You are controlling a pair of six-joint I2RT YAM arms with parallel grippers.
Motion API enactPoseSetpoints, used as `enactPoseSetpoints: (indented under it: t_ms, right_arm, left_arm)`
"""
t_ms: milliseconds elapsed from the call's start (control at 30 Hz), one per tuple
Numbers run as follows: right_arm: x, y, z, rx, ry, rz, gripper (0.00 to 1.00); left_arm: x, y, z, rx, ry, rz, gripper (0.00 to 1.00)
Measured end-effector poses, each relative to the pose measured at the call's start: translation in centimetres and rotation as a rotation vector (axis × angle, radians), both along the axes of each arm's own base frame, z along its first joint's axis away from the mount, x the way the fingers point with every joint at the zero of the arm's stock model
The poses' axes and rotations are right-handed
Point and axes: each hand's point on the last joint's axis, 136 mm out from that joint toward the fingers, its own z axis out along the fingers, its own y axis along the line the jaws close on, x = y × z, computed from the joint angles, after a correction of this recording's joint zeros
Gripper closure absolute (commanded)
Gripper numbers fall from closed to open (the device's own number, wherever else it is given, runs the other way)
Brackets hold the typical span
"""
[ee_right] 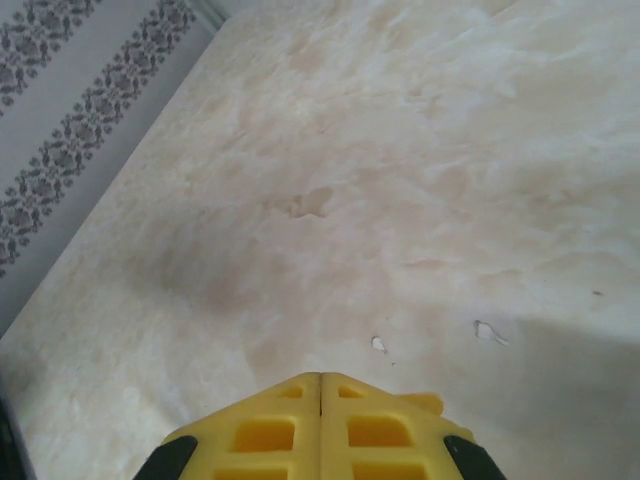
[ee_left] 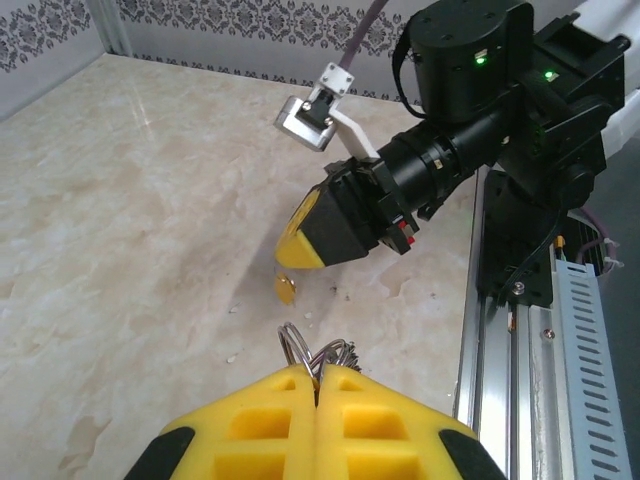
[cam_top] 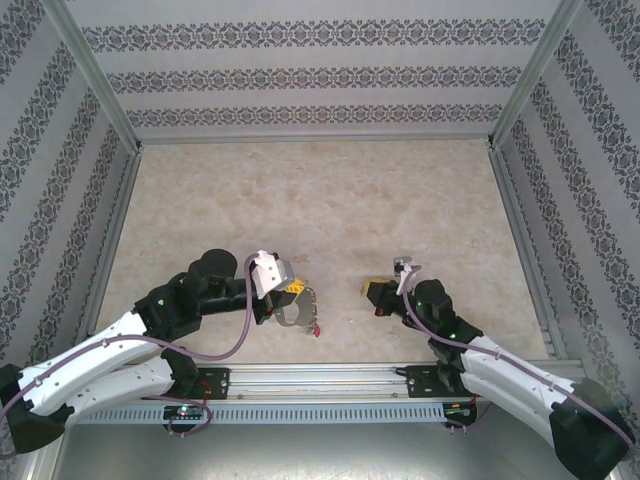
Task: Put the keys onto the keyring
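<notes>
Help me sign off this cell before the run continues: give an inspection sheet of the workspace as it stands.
Surface: beige marbled table, faintly stained.
Job's things: keyring in the left pincer's grip, with the red key at its end; I cannot tell whether it is threaded on. The yellow key is at the right pincer's tip.
Clutter: small white flecks.
Grippers: left pincer shut on the keyring; right pincer shut, seemingly on the yellow key.
Cables: purple cable looping beside the left arm.
Surroundings: patterned walls, aluminium posts.
</notes>
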Motion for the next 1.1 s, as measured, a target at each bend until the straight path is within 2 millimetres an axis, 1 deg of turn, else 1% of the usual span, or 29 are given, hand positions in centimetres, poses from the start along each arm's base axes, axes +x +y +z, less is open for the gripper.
enactPoseSetpoints:
  t_ms: [167,333,500,633,733,833,933,1000,1067,1100]
  right_arm:
    - [0.0,-1.5,0.0,0.026,0.013,-0.096,1.00]
    - [-0.6,-2.5,-0.9,-0.005,0.040,-0.147,1.00]
    - [-0.7,-3.7,-3.5,-0.082,0.125,-0.207,1.00]
    - [-1.2,-4.2,-5.8,-0.161,0.191,-0.217,1.00]
    - [-1.4,-4.7,-7.0,-0.206,0.225,-0.231,0.91]
    - [-1.3,-4.9,-7.3,-0.219,0.229,-0.242,0.79]
    - [-1.3,-5.1,-7.4,-0.231,0.233,-0.250,0.69]
    - [-1.5,-5.4,-7.7,-0.244,0.241,-0.253,0.66]
    - [-1.7,-5.6,-7.8,-0.261,0.250,-0.255,0.65]
    - [-1.7,-5.6,-7.6,-0.263,0.249,-0.254,0.65]
  left_arm:
    - [-0.1,0.1,0.4,-0.016,-0.010,-0.001,1.00]
    - [-0.4,0.2,1.1,-0.046,-0.027,-0.008,1.00]
    - [-0.6,0.5,1.7,-0.068,-0.040,-0.009,1.00]
    - [-0.8,0.6,2.0,-0.079,-0.045,-0.008,1.00]
    - [-0.8,0.7,2.1,-0.082,-0.047,-0.008,1.00]
    - [-0.8,0.7,2.1,-0.084,-0.048,-0.008,1.00]
    - [-0.8,0.7,2.2,-0.088,-0.051,-0.008,1.00]
    - [-0.9,0.7,2.2,-0.092,-0.054,-0.008,1.00]
    - [-1.0,0.8,2.2,-0.097,-0.057,-0.011,1.00]
    - [-1.0,0.7,2.2,-0.097,-0.056,-0.013,1.00]
